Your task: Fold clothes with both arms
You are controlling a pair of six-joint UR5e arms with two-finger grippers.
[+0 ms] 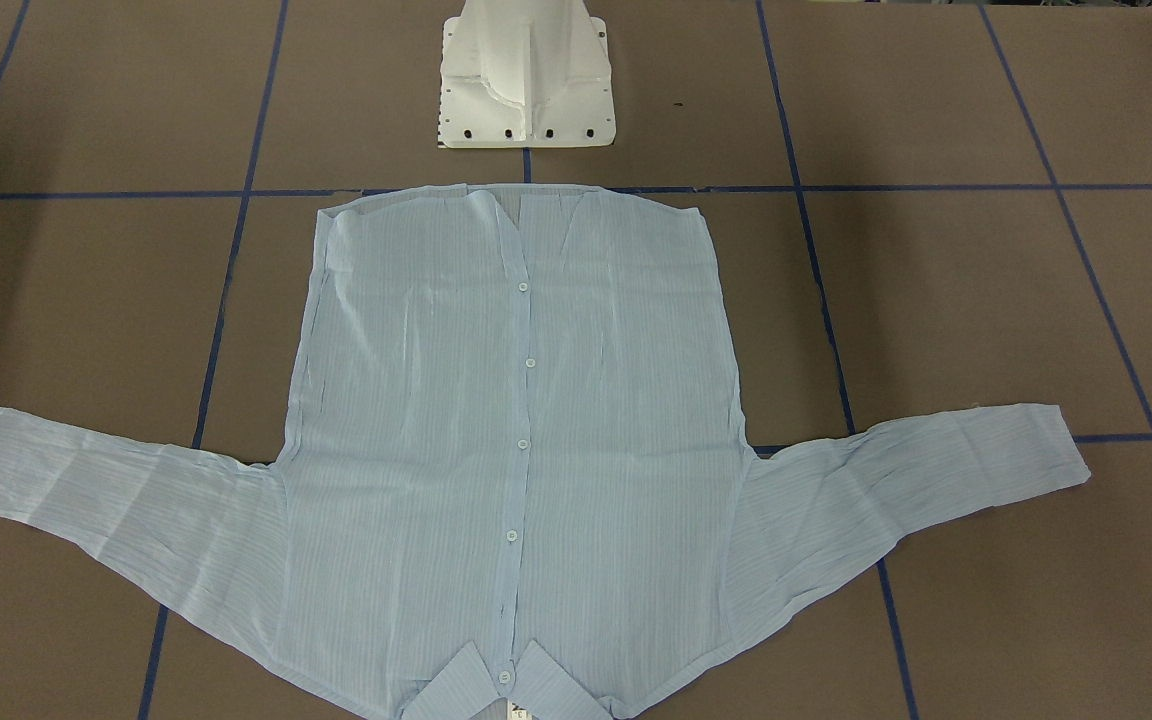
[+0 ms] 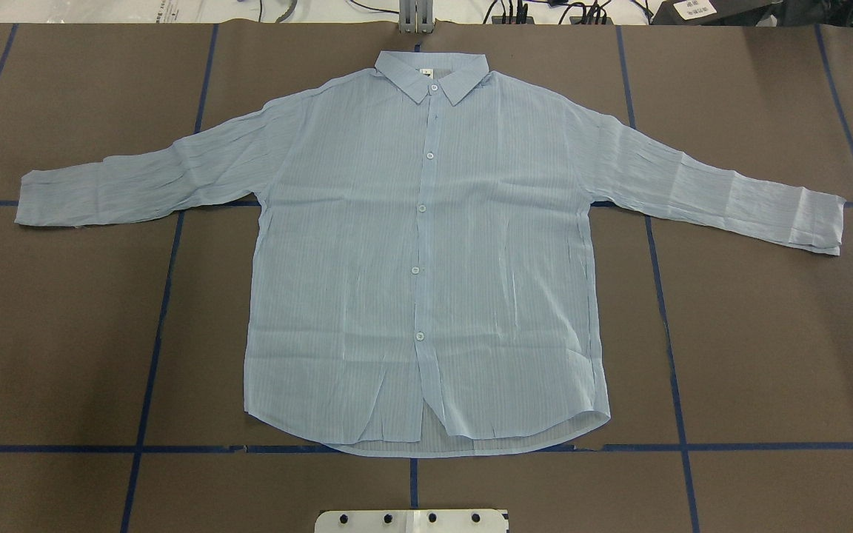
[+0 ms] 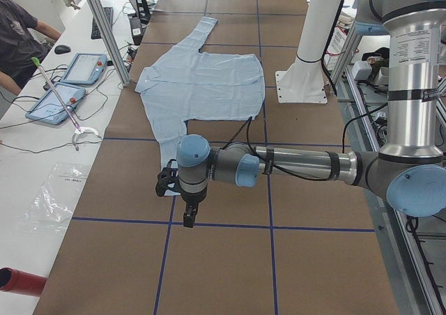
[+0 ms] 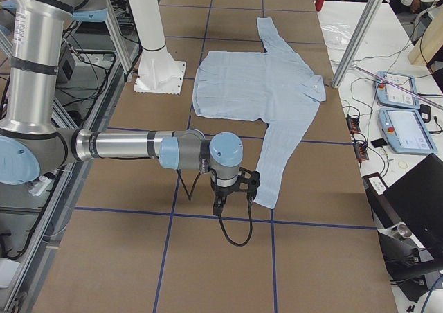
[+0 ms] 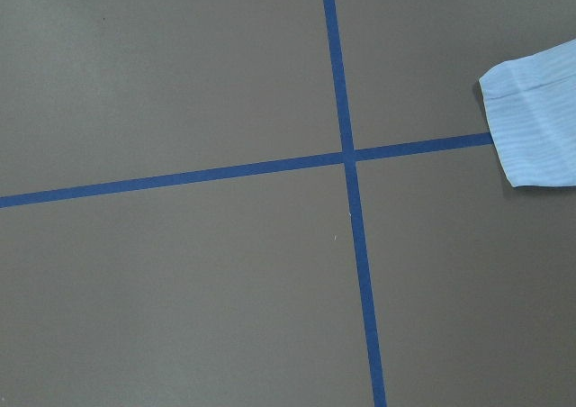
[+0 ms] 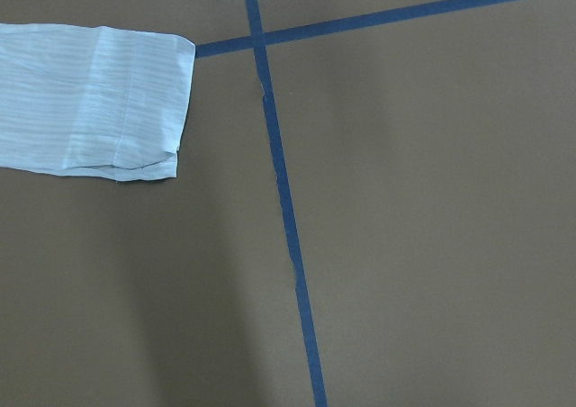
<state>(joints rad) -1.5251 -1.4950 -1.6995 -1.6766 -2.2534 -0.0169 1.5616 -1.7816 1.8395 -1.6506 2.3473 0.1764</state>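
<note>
Fold not yet begun: the pale blue shirt lies flat and buttoned at the centre of the desk, sleeves spread left and right. The left end effector and right end effector hover just beyond the cuffs; whether released or clenched cannot be told.

Overhead and front cameras face each other across the shirt; both wrist cameras look down closely.
</note>
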